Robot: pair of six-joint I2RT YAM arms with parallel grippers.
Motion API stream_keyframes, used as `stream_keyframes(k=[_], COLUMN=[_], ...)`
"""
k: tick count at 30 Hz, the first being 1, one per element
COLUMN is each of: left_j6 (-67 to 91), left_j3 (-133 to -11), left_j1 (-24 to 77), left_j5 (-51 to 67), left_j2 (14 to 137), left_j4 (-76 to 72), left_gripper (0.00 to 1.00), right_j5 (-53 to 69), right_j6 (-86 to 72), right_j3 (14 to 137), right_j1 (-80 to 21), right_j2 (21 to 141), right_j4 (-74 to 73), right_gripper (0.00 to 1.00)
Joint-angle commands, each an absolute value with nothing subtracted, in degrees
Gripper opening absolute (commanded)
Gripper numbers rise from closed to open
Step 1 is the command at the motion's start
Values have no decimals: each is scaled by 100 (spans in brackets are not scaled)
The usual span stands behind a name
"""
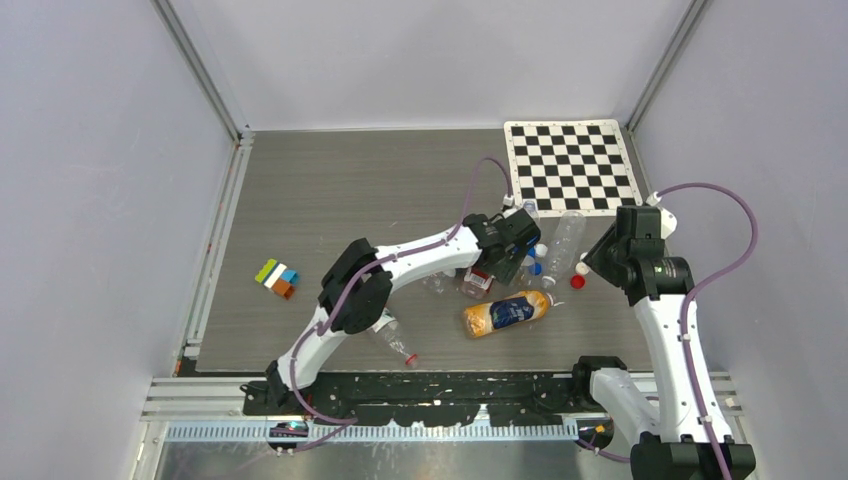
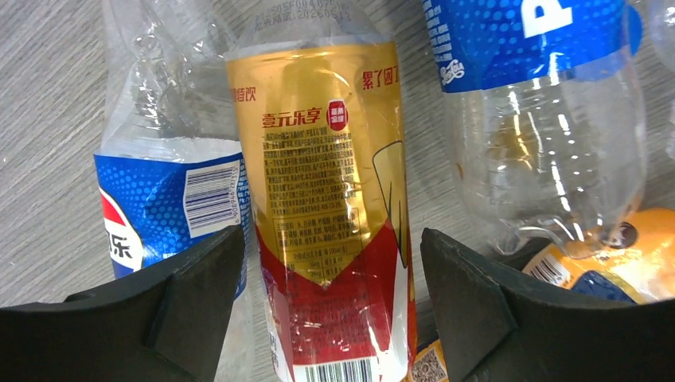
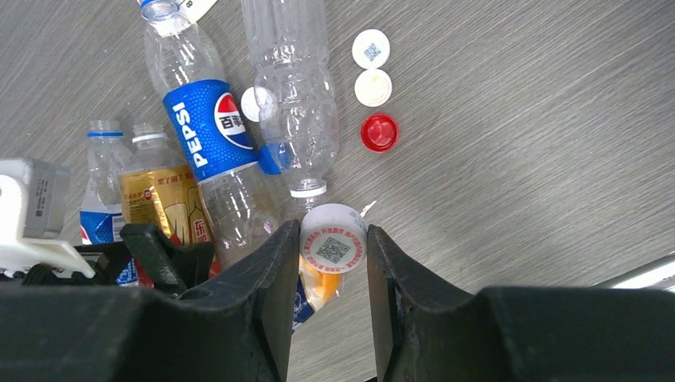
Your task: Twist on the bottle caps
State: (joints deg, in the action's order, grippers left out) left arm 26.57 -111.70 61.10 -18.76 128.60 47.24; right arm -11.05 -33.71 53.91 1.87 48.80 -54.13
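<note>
I see right pincer clamped narrow on a white cap; left pincer wide, straddling gold bottle, gap each side. Red cap and two more caps loose on table

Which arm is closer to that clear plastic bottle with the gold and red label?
Left. Its jaws flank the gold-and-red-labelled plastic bottle; the right jaws, off to its right, pinch a white round plastic cap.

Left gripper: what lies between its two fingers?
A gold-and-red labelled bottle lies between the jaws of the left gripper; the left wrist view shows it.
</note>
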Motion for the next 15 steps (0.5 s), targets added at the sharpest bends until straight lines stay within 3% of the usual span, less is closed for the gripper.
stream_keyframes(k=[1,7,15], left_j6=[2584,2593,2469], left_j3=[-11490,-11634,-11330], left_j1=[6099,6093,6094], left_j5=[-2120,-2184,-2126], left_j2=[13026,13241,12631], left_j4=[4972,5072,4851], left_gripper=[83,76,50], right_j5=[-1181,-1064,-807], right_j6=[-3257,-3251,-3136], right_j3=[5382,5351,5508], right_j1=[167,167,167], right_j2=[4932,4933,4838], right_j4=[-5138,-4994,-4926], right_gripper=[25,25,26])
